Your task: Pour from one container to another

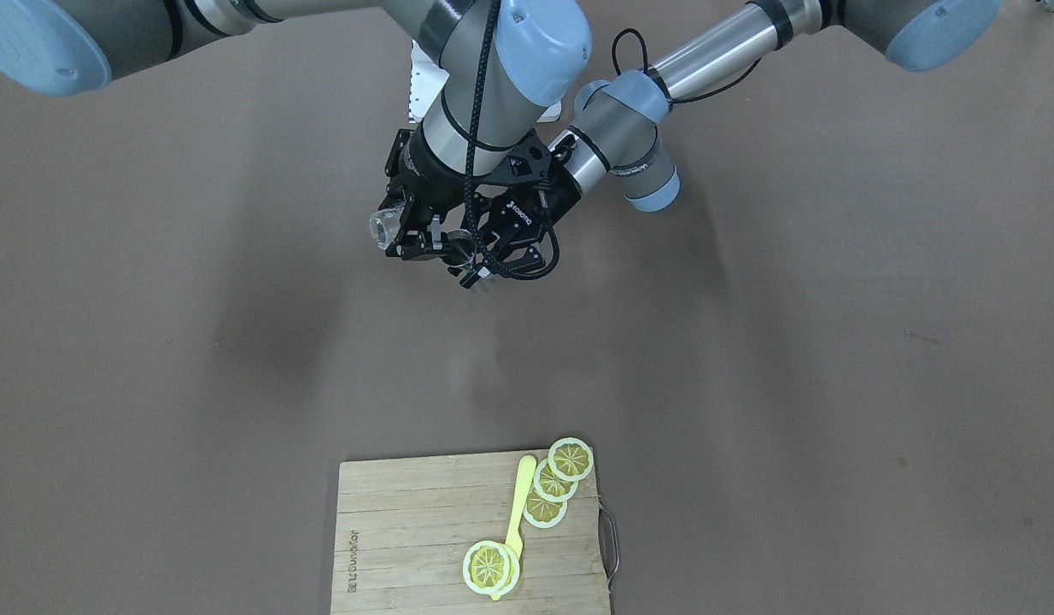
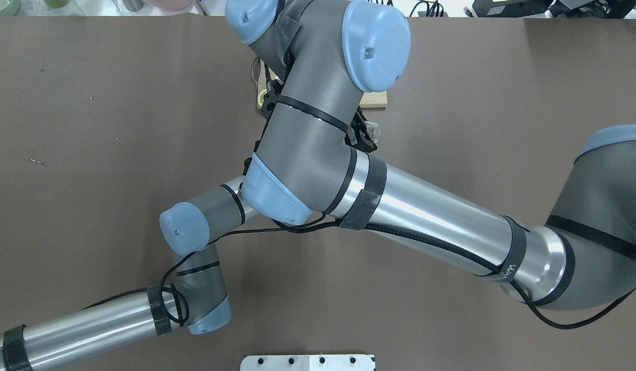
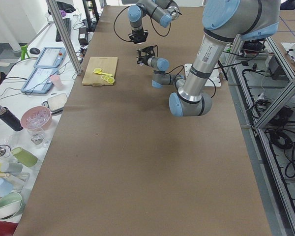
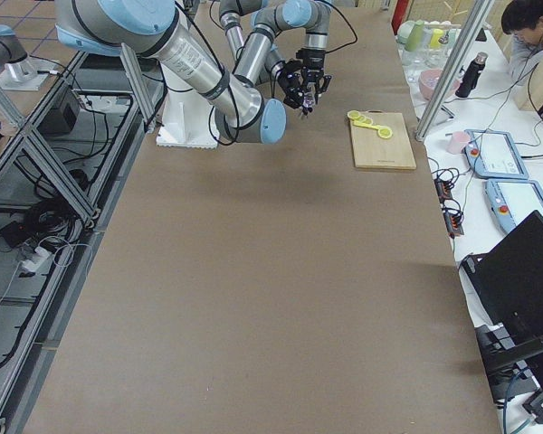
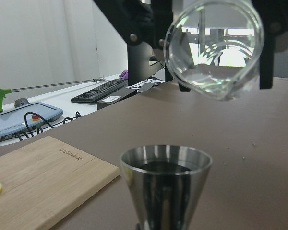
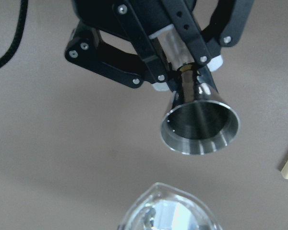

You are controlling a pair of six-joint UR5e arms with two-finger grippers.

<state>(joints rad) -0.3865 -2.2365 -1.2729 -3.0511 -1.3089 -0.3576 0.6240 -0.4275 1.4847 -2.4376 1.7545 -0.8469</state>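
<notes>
A clear glass beaker [image 1: 385, 227] with a pour spout is held well above the table, my right gripper [image 1: 414, 232] shut on it. It lies tipped on its side. In the left wrist view the beaker [image 5: 213, 48] hangs just above and beyond a steel jigger [image 5: 165, 187], spout down. My left gripper [image 6: 182, 72] is shut on the stem of the jigger [image 6: 200, 122], whose open mouth faces up at the right wrist camera and looks dark inside. No stream shows between them. In the overhead view the right arm hides most of both grippers.
A wooden cutting board [image 1: 407, 530] with lemon slices [image 1: 570, 459] and a yellow utensil [image 1: 518, 504] lies across the table from the robot. Brown table surface surrounds the arms. Bowls, cups and bottles [image 3: 34, 118] stand on a side bench; a person [image 4: 529, 18] sits beyond the table.
</notes>
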